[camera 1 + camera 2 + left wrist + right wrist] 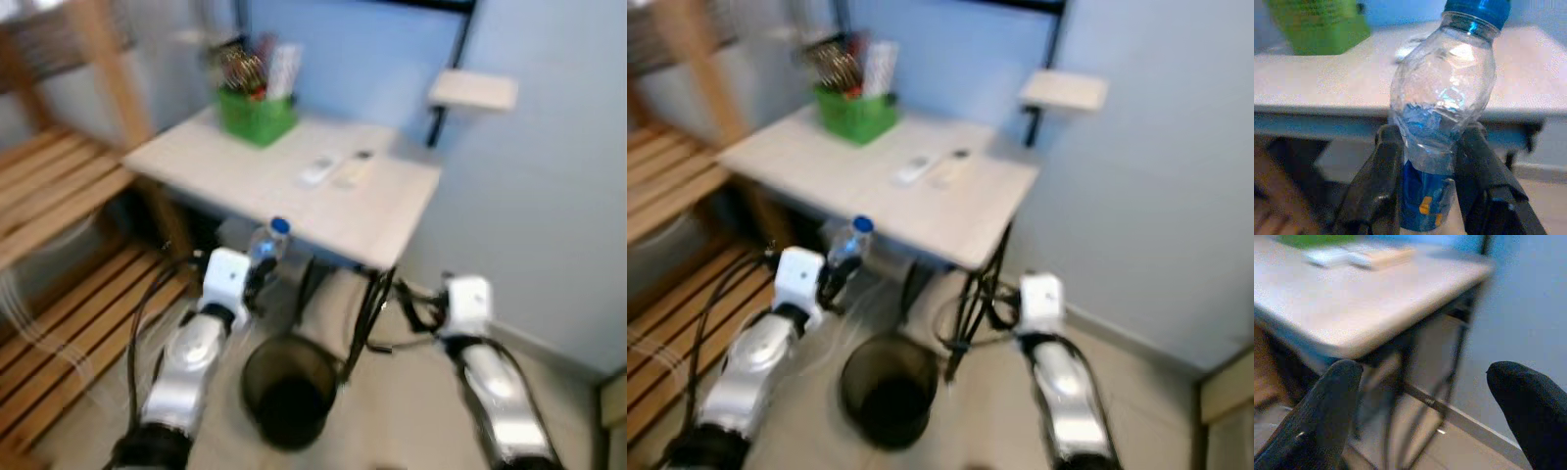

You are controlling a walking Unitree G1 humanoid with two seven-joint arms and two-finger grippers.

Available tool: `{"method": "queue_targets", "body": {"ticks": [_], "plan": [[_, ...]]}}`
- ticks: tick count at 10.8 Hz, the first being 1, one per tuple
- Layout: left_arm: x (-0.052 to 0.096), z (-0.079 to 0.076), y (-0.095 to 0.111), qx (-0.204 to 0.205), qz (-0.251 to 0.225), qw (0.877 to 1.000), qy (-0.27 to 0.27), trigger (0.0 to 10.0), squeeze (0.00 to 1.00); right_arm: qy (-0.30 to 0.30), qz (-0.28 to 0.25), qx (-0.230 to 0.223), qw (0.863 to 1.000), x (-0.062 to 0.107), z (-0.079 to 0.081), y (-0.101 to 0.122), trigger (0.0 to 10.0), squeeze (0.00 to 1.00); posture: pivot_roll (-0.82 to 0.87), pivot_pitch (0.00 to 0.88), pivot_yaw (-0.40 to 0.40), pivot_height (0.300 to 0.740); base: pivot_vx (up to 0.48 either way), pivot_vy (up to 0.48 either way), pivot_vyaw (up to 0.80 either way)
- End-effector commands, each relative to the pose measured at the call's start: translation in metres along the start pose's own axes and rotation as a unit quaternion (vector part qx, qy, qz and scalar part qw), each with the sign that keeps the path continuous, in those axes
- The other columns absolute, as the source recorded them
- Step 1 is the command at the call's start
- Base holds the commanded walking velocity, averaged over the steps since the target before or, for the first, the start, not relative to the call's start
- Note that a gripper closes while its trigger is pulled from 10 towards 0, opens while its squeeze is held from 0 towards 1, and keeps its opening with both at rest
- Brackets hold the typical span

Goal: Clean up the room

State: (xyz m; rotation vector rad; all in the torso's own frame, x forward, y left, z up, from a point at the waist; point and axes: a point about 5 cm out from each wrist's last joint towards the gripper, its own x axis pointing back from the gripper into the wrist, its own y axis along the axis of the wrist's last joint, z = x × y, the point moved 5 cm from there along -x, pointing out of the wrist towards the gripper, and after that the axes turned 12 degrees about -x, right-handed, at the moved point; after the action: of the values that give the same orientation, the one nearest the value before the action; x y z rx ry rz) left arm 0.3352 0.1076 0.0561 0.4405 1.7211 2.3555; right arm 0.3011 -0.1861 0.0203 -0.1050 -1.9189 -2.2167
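Since the black bin sits on the floor nearest the robot, between its two arms and just inside the left one, the move ahead likely turns on how the bottle stands to that open mouth. Just beyond the bin and a little to its left, the left gripper is clamped on a clear plastic bottle, its fingers pressing the lower body at the blue label while the blue cap points up and slightly away. So the bottle's long axis is near upright, and it hangs above and behind the bin's rim rather than over the opening; I judge that the left arm must draw back and inward before letting go. The right gripper hovers with fingers spread and nothing between them, near the table's leg, farther from the bin's mouth. Beyond the bottle lies the white table, carrying two remotes and, at its far corner, a green basket of oddments.
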Motion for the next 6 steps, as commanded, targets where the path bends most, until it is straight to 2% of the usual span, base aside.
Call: {"method": "queue_targets", "body": {"ticks": [1, 3, 5, 6], "plan": [[0.001, 0.005, -0.001, -0.012, 0.001, 1.0, 0.003, 10.0, 0.0, 0.011, -0.015, -0.002, 1.0, -0.006, 0.009, 0.009, 10.0, 0.0, -0.09, 0.0, 0.027, 0.74, 0.0, 0.0, 0.0], [-0.006, -0.005, -0.007, -0.03, 0.003, 0.999, -0.03, 10.0, 0.0, 0.011, -0.01, -0.003, 1.0, -0.002, 0.008, 0.006, 10.0, 0.0, -0.09, 0.0, 0.02, 0.74, 0.0, 0.0, 0.0], [-0.017, -0.019, -0.03, -0.062, 0.054, 0.995, -0.057, 10.0, 0.0, 0.014, -0.007, 0.002, 1.0, 0.006, 0.005, 0.007, 10.0, 0.0, -0.11, 0.0, 0.008, 0.74, 0.0, 0.0, 0.0], [-0.018, -0.017, -0.052, -0.088, 0.112, 0.989, -0.047, 10.0, 0.0, 0.019, 0.0, 0.011, 1.0, 0.018, -0.003, 0.009, 10.0, 0.0, -0.16, 0.04, -0.006, 0.74, 0.0, 0.0, 0.0]]}}
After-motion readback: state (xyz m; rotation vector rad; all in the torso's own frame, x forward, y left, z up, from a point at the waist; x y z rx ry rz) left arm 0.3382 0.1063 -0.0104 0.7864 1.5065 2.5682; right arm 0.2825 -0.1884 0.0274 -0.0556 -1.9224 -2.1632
